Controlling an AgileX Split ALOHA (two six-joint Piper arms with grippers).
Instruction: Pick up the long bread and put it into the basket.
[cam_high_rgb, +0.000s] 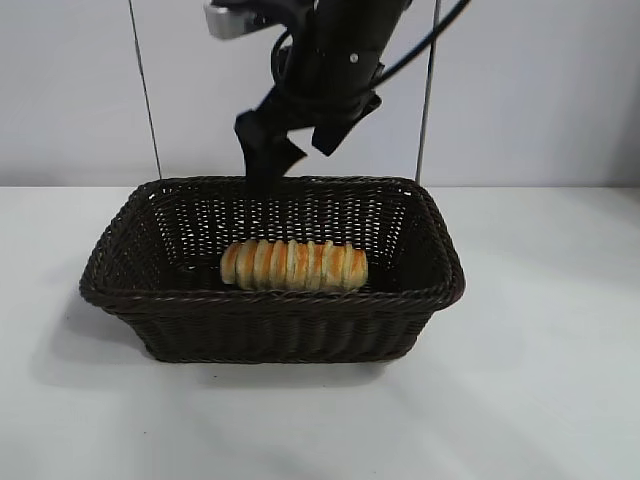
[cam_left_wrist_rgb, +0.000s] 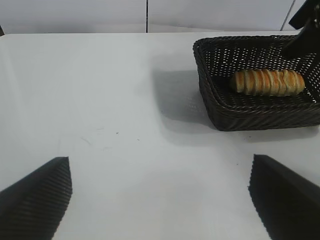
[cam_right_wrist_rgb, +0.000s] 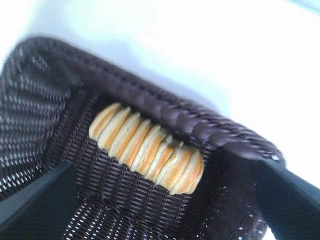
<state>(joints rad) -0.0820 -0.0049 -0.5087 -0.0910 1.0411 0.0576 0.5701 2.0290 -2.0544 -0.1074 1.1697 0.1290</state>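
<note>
The long bread (cam_high_rgb: 294, 265) lies flat on the floor of the basket (cam_high_rgb: 270, 325), close against the far wall. Its long axis runs left to right, in line with the basket's long sides, and its orange-brown ridges cross it from near to far. The basket stands on the white worktop (cam_high_rgb: 540, 380), its longer sides facing near and far.

The right gripper (cam_high_rgb: 290, 145) hangs above the far rim of the basket, clear of the bread, with its jaws released and spread apart, holding nothing. In the right wrist view both dark fingers (cam_right_wrist_rgb: 35, 200) frame the bread (cam_right_wrist_rgb: 147, 149) from above, with the braided rim (cam_right_wrist_rgb: 200, 125) just beyond it; this view shows the loaf pressed up to the wall, which the exterior view only hints at.

The left gripper (cam_left_wrist_rgb: 160, 200) is out of the exterior view. Its own wrist view shows its jaws wide open over bare worktop (cam_left_wrist_rgb: 100, 100), well apart from the basket (cam_left_wrist_rgb: 250, 112), with the bread (cam_left_wrist_rgb: 268, 82) seen lengthwise inside and the other arm's dark tip above the far corner.
</note>
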